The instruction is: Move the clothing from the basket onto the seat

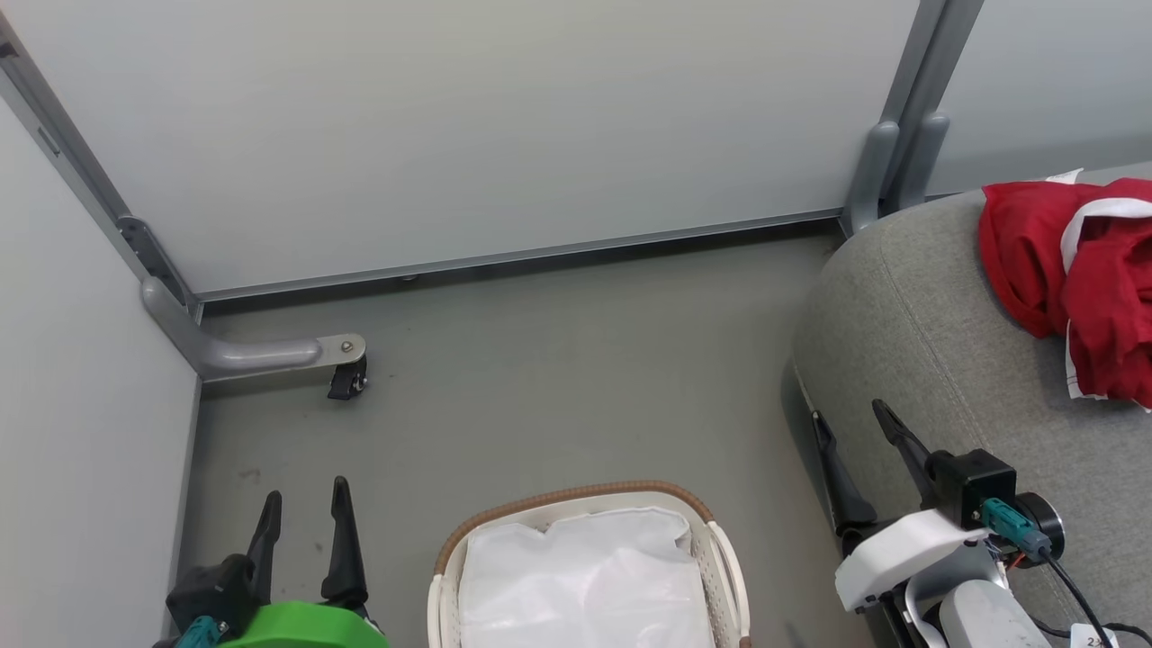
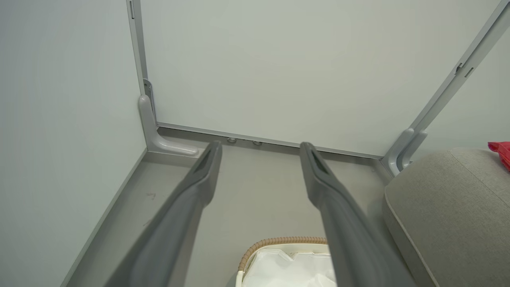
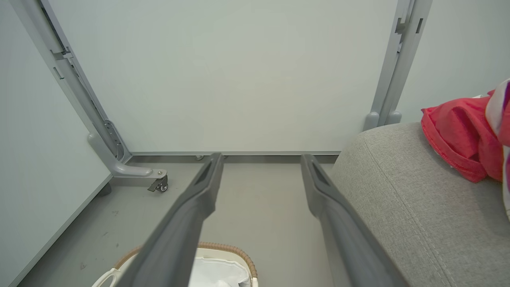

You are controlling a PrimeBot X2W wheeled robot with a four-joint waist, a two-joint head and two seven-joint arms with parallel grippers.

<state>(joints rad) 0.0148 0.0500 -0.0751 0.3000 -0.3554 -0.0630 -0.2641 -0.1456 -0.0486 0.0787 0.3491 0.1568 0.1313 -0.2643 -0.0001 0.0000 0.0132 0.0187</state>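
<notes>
**Red clothing on the seat, white liner in the basket**

Left of the basket (image 1: 576, 497), the left gripper (image 1: 306, 490) hangs above the grey floor (image 1: 540, 360). Its two dark fingers are spread apart with nothing between them. Beyond the basket and to its left, a caster foot (image 1: 346, 382) of the pale partition (image 1: 450, 135) stands on the floor. The basket itself sits on the floor with its brown woven rim up, and its white liner cloth (image 1: 585, 576) lies inside. Right of the basket, the right gripper (image 1: 846, 409) also has its fingers wide apart and empty, hovering at the near edge of the seat (image 1: 945, 360). The seat, a grey woven cushion with stitched seams, stands just right of the basket. The clothing (image 1: 1080, 279), bright red with white trim, lies bunched on top of the seat, well to the right of the basket and apart from both grippers.
</notes>
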